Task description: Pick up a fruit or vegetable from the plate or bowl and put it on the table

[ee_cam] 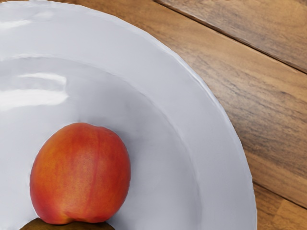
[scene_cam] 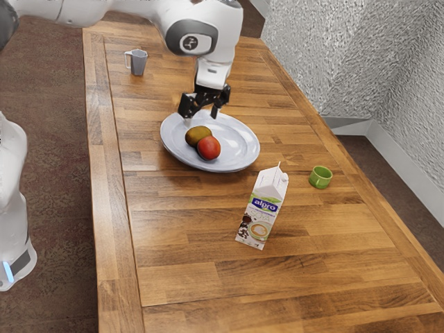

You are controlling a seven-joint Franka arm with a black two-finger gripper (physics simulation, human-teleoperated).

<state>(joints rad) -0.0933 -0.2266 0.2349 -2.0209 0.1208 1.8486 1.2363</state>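
My gripper (scene_cam: 201,116) hangs over the plate's far part in the exterior view, its two fingers apart with nothing between them. Below it, the light grey-blue plate (scene_cam: 239,142) holds a brownish-green fruit (scene_cam: 197,134) and a red, peach-like fruit (scene_cam: 209,148) that sit side by side. In the wrist view the red-orange fruit (ee_cam: 80,173) lies on the plate (ee_cam: 158,143), and the edge of the brownish fruit (ee_cam: 67,226) shows beside it. The wooden table (scene_cam: 187,263) lies under the plate.
A white alpro carton (scene_cam: 263,208) stands upright close to the plate, toward the exterior view's bottom. The green cup (scene_cam: 320,177) is to the carton's right there. A grey measuring cup (scene_cam: 138,62) stands at the upper left of that view.
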